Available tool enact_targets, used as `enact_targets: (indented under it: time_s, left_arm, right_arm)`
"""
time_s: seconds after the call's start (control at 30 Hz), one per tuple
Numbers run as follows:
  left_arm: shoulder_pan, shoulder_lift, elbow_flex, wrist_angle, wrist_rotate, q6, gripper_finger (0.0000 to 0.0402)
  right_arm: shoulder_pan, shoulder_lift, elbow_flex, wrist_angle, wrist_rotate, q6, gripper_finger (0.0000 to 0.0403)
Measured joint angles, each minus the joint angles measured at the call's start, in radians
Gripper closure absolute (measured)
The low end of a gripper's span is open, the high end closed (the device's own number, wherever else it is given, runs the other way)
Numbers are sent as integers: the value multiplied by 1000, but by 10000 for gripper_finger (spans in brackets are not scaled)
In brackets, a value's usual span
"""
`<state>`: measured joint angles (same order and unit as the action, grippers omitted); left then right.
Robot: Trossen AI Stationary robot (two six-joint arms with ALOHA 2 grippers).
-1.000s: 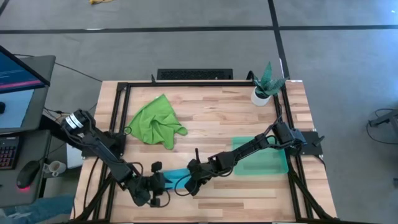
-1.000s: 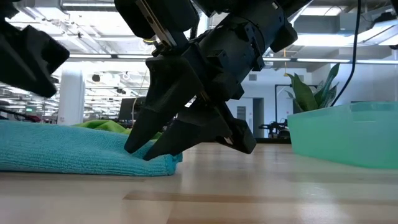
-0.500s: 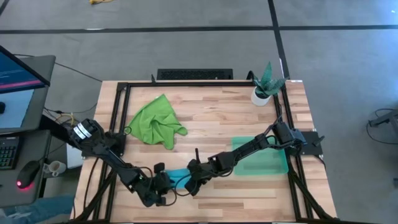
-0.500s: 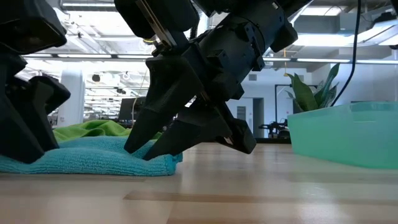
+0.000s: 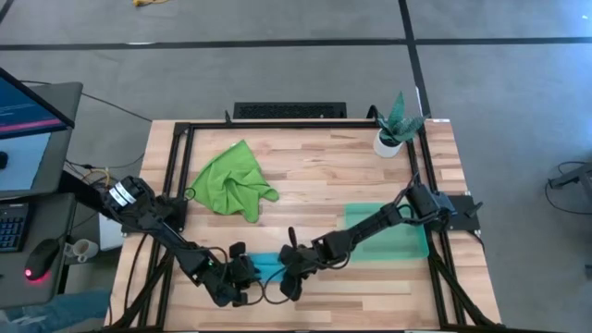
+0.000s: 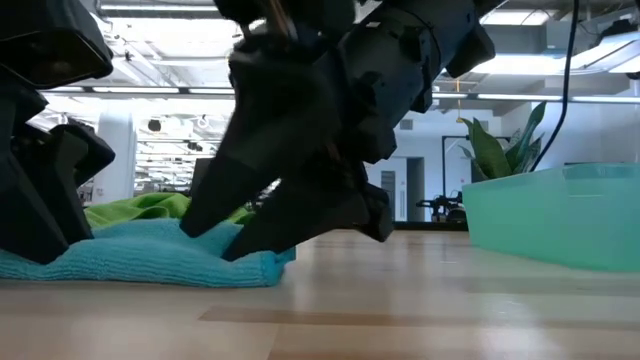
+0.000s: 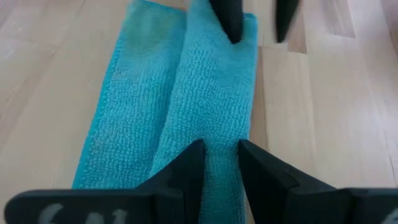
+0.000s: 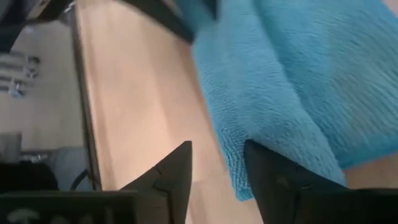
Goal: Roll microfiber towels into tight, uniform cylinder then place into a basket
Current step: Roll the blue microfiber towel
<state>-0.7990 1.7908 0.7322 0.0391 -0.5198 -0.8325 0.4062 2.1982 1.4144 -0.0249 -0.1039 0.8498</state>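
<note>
Near the table's front edge, w/ both arms reaching in, the blue towel (image 5: 266, 266) lies as a folded strip on the wood, between the two grippers. Left gripper (image 5: 242, 276) sits at the strip's left end; in the left wrist view its fingers (image 7: 186, 171) stand close together w/ a raised fold of the blue cloth pinched between them. Right gripper (image 5: 289, 274) is at the strip's right end, tilted down toward the wood; in the right wrist view its fingers (image 8: 177, 168) are spread apart, the towel's edge just ahead of them, nothing held between. Low view shows the blue towel bunched low on the tabletop (image 6: 420, 300), w/ the right arm's dark body above its right end.

Green towel (image 5: 231, 180) lies crumpled, far-left part of the table, well apart from the arms. Basket (image 5: 407, 242) sits near the right edge, right arm's forearm crossing over it; can't tell if anything is in it. Potted plant (image 5: 396, 125) stands at the far-right corner.
</note>
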Motion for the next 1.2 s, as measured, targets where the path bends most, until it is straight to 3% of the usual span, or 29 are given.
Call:
enact_targets:
  time_s: [0.13,0.33,0.43,0.53,0.7,0.97,1.2]
  left_arm:
    - [3,0,0,-1,9,-1,304]
    - [3,0,0,-2,11,-1,304]
    - [3,1,-1,-2,11,-2,304]
    - [3,1,-1,-2,11,-10,304]
    - [3,1,-1,-2,11,-21,304]
    - [12,1,-2,-2,19,-21,304]
    - [14,0,-2,-1,22,-21,303]
  right_arm:
    - [6,-3,0,12,-7,-22,211]
    - [13,-67,0,-103,-9,-156,214]
    - [21,-115,0,-187,20,-239,219]
    - [44,-163,0,-237,115,-359,225]
    - [114,-180,0,-181,263,-631,230]
    - [140,-129,1,-89,298,-886,232]
    - [121,-109,0,-51,306,-939,207]
